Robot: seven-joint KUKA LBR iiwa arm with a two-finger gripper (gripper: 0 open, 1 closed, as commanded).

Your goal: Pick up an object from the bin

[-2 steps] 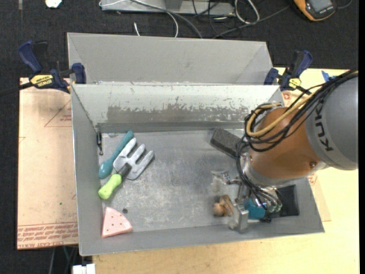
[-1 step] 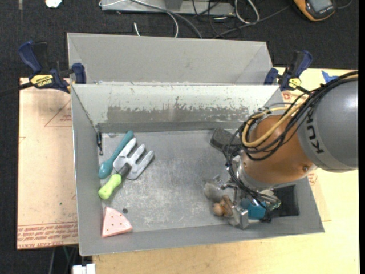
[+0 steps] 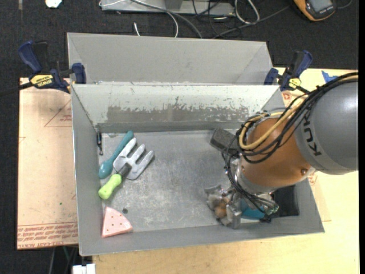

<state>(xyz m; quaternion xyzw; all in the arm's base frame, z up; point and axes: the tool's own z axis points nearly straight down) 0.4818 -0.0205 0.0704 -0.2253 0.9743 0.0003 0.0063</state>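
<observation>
While the gripper sits low in the lower right of the bin, we cannot tell whether the claw is clenched or released. A small brownish thing and a teal piece lie right by it. We judge it best to centre on one alone, clear of the near wall, then lift straight up; the green-handled fork lies well apart at left

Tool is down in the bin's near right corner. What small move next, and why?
Probably raise the tool slightly: it sits low over a small brown thing beside a teal piece, close to the front wall, and the arm hides any grip.
</observation>
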